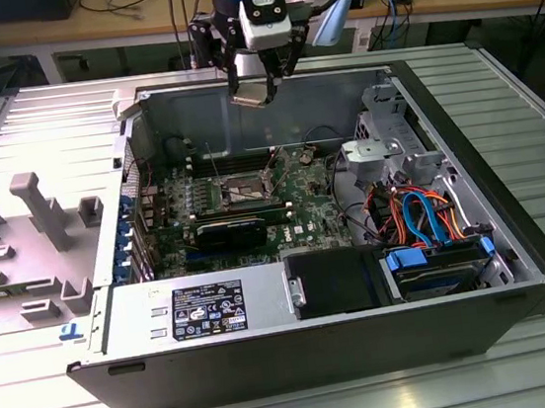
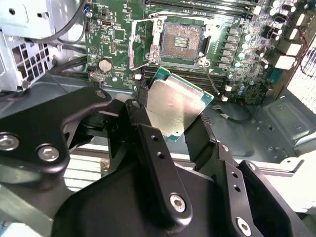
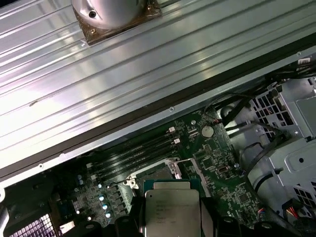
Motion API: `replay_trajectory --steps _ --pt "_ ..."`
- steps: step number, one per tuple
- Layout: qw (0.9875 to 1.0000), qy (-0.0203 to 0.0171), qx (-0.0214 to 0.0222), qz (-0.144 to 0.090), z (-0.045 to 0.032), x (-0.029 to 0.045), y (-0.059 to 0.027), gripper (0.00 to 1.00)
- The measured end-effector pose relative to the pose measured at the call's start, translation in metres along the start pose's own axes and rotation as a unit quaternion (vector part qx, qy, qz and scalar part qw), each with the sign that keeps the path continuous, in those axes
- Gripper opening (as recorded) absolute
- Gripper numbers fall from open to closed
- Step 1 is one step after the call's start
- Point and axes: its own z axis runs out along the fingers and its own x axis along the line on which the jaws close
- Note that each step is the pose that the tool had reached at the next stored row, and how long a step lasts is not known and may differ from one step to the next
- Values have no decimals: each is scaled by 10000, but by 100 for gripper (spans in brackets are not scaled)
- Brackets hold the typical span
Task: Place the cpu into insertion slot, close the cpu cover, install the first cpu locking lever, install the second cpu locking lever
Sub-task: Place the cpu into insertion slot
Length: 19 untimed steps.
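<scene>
My gripper point(image 1: 254, 89) hangs over the far wall of the open computer case, shut on the cpu point(image 1: 250, 97). In the second wrist view the cpu point(image 2: 175, 106) shows its dull silver top and green edge, tilted, with a black finger point(image 2: 140, 123) at each side. Well below it on the green board lies the insertion slot point(image 2: 183, 38), uncovered, its contact field bare. The cpu cover point(image 2: 143, 43) stands raised at one side of the slot. In the exterior view the slot point(image 1: 241, 186) sits mid-board, with two thin wire levers point(image 1: 270, 167) standing up beside it.
Memory slots point(image 2: 197, 4) run along both sides of the socket. A drive cage point(image 1: 390, 145) and coloured cables point(image 1: 423, 215) fill the case at the exterior view's right, a black box point(image 1: 332, 281) sits at the front. A grey fixture point(image 1: 39, 208) lies outside, at the left.
</scene>
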Motion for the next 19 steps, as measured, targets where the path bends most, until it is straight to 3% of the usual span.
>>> replay_trajectory --steps 7,13,16,17,19 --pt "9988 -45 -10 496 6 0 -1 54" --pt "9980 -56 -12 628 11 -5 -13 54" --pt "9966 -74 -16 823 18 -6 -13 54" --pt "9951 -89 -19 989 23 -6 -14 54" --pt "9938 -99 -22 1104 24 -6 -14 54"
